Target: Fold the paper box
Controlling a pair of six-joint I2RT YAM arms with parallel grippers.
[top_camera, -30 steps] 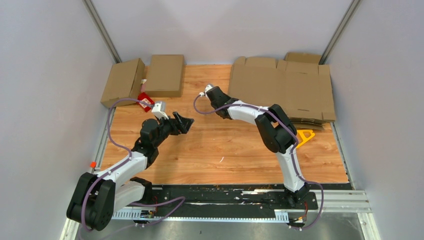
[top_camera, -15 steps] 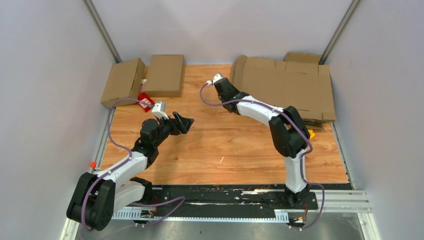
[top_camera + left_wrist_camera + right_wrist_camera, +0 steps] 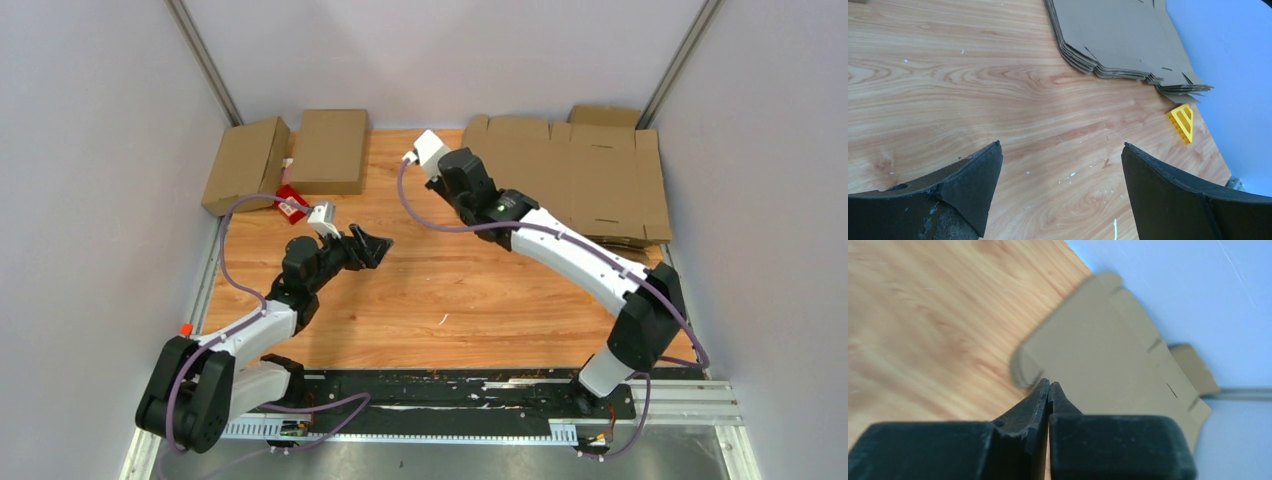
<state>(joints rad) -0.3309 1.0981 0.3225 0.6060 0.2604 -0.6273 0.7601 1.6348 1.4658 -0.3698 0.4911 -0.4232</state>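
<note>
Readable text: we find none in any view.
Red packet (image 3: 288,197), ten o'clock on the table: we see a pale label patch, too small to read.
Cardboard stack (image 3: 585,180), one o'clock: we see only plain brown faces, unprinted.

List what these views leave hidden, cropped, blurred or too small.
Right wrist view: flat brown cardboard stack smeared by motion blur.
Top view: right gripper fingertips hidden under its own wrist.
Top view: yellow plastic triangle hidden behind the right arm.
Top view: small red object too small to identify.
</note>
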